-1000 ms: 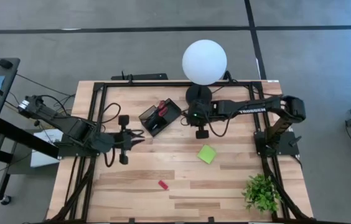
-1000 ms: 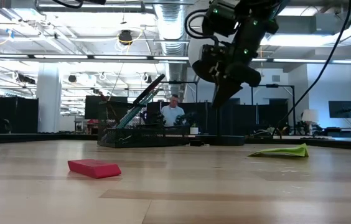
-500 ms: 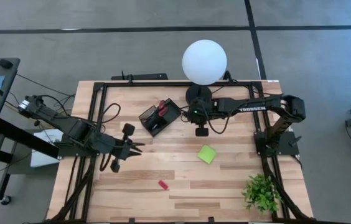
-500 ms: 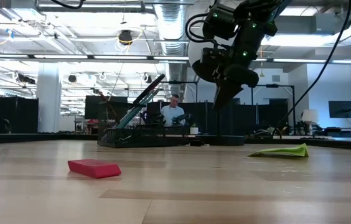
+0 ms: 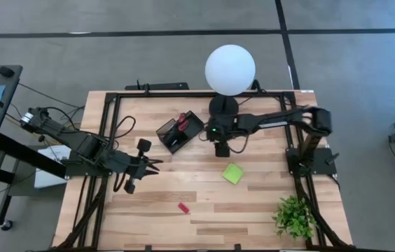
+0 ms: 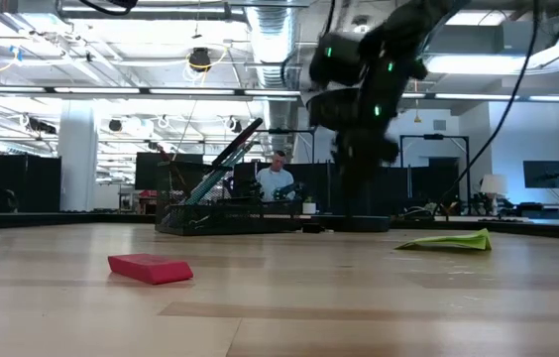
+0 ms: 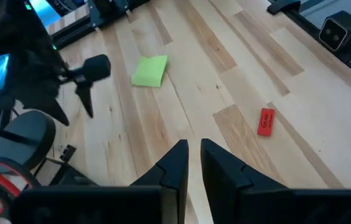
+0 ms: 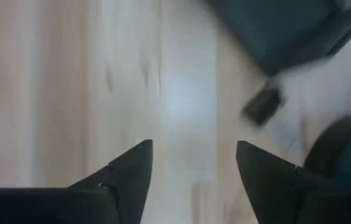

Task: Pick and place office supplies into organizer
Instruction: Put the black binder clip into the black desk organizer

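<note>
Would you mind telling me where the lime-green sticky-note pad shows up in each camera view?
High view: the sticky-note pad lies right of centre on the table.
Low view: pad at right, flat on the wood.
Left wrist view: upper left of centre.
Right wrist view: not in it.
Shared landmark: the small red piece.

Ceiling lamps [image 6: 198,59] light me evenly; my right pincer [image 8: 194,163] and the counter [image 8: 70,81] beneath it smear with motion blur.
</note>
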